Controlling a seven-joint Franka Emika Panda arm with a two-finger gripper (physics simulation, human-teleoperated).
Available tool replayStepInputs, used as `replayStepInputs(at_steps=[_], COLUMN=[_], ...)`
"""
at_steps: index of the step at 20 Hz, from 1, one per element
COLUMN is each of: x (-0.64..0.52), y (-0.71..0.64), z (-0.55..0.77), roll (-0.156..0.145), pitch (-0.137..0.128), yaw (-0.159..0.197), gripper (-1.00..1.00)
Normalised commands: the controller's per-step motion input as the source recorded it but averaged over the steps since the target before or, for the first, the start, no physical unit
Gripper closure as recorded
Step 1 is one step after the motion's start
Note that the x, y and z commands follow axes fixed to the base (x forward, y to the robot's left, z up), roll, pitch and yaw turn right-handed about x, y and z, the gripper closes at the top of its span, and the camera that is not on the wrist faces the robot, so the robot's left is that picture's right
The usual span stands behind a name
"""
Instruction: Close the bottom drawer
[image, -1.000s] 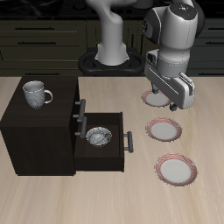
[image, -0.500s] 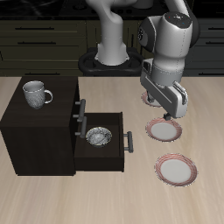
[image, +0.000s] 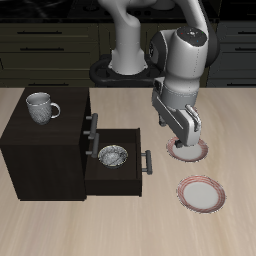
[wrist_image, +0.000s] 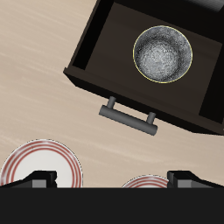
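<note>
The robot's pincer (image: 187, 147), its two dark fingers spread apart and grasping nothing, has swung across and down from its higher station of a second ago, and now hangs above the worktop (image: 120, 225) just in front of the bottom drawer (image: 117, 160), over the middle of three red-rimmed plates (image: 196, 151). That shift reads as the approach to a push: the drawer stands pulled well out of the dark brown wooden cabinet (image: 45, 155), and nothing has touched it yet, so the closing proper is judged not to have begun. The wrist camera looks straight down on the drawer's front panel and its dark grey bar handle (wrist_image: 129, 116), a plain rod on two short posts, with a round, speckled metallic bowl (wrist_image: 162, 53) sitting inside the shallow box (a like-handled drawer above is shut). A pale mug (image: 40, 107) stands on the cabinet's flat, matt top; the worktop is light wood grain, and a second plate (image: 199, 192) lies nearer the front edge.
</note>
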Motion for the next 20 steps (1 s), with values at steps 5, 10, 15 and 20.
replayStepInputs(at_steps=[5,10,15,20], x=[-0.04,-0.02,-0.14,-0.09], y=[-0.14,-0.06,-0.01,0.04], z=[-0.17,-0.23,-0.21,-0.17], roll=[-0.015,0.017,0.019,0.022], pitch=[-0.003,0.03,-0.007,-0.007], yaw=[-0.019,-0.047,-0.039,0.01], gripper=[-1.0,-1.0,-1.0,-1.0])
